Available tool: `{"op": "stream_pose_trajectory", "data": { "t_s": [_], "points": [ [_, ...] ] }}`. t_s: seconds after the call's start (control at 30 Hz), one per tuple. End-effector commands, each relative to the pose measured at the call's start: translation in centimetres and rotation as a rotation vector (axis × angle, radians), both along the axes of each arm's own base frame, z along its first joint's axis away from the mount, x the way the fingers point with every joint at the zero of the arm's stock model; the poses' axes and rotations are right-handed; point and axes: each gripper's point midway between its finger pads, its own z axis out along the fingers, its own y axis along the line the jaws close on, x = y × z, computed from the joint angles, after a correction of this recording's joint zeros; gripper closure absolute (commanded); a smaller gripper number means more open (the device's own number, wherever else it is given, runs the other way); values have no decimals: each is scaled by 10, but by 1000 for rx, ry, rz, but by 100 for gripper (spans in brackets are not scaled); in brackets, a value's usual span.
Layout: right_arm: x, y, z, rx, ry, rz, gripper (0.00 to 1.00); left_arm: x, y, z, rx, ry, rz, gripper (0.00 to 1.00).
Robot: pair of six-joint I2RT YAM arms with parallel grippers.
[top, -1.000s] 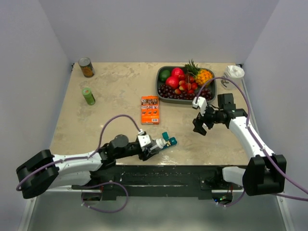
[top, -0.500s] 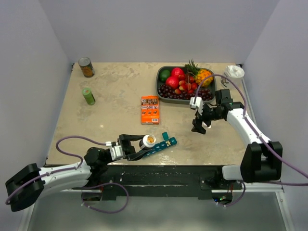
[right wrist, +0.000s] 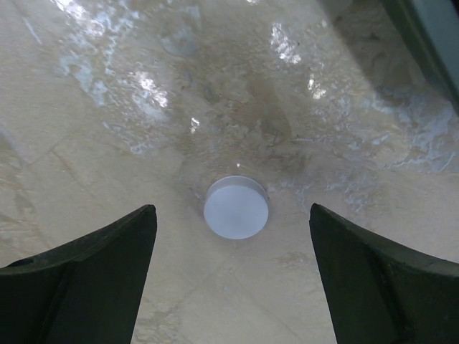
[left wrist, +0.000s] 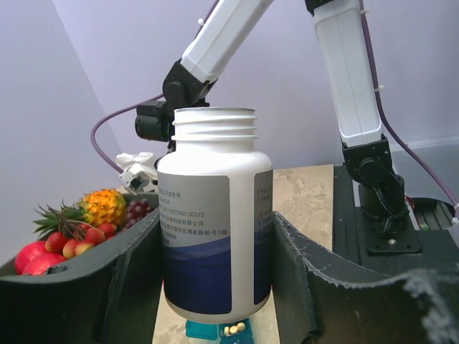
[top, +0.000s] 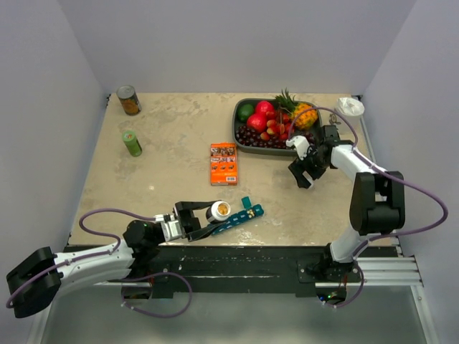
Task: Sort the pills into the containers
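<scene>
Overhead view of a beige marbled bench (top: pixel 179 143) enclosed by pale lilac walls. Two white and black robot arms reach in from the lower edge.

The left arm lies low along the bottom of the frame. Its left pincer (top: pixel 213 213) is clamped on a small white plastic bottle with a blue and grey label (top: pixel 219 209). The bottle's cap is off, and orange shows in its open mouth.

The right arm bends up the right side. Its right pincer (top: pixel 304 174) has its jaws spread wide and holds nothing. It hovers right of centre, above a round white bottle cap (right wrist: pixel 236 208) lying flat on the bench.

A dark grey tray of mixed fruit (top: pixel 236 122) sits at upper right. A flat orange box (top: pixel 224 163) lies at centre.

A long narrow teal plastic pill-organiser strip (top: pixel 240 215) lies at an angle at lower centre, just beside the held bottle, with one lid standing up.

In the left wrist view, tiny yellow pills (left wrist: pixel 232 330) rest in a teal compartment at the bottom edge, directly under the bottle.
</scene>
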Motion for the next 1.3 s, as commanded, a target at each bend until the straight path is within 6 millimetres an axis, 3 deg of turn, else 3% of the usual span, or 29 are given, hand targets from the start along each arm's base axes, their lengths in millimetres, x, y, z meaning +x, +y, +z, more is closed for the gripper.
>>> {"op": "stream_pose_trajectory", "data": {
  "t_s": [0.0,0.27,0.53,0.67,1.1,1.2,1.27],
  "points": [
    [6,-17,-3,-90,-4,-46,11,-11,12,-62,104,30,-11,100],
    [6,-20,-21,-106,38,-61,17,-11,8,-66,126,48,-21,100],
    [-1,-16,-33,-88,93,-66,36,-12,8,-67,131,67,-27,100],
    [-9,-15,-36,-82,123,-53,50,-11,7,-66,129,68,-28,100],
    [-17,-20,-29,-106,100,-57,42,-14,5,-67,134,94,-49,100],
    [-20,-19,-31,-98,107,-52,52,-14,4,-68,139,99,-53,100],
    [-21,-14,-26,-76,107,-38,68,-15,4,-69,143,104,-57,100]
  ]
}}
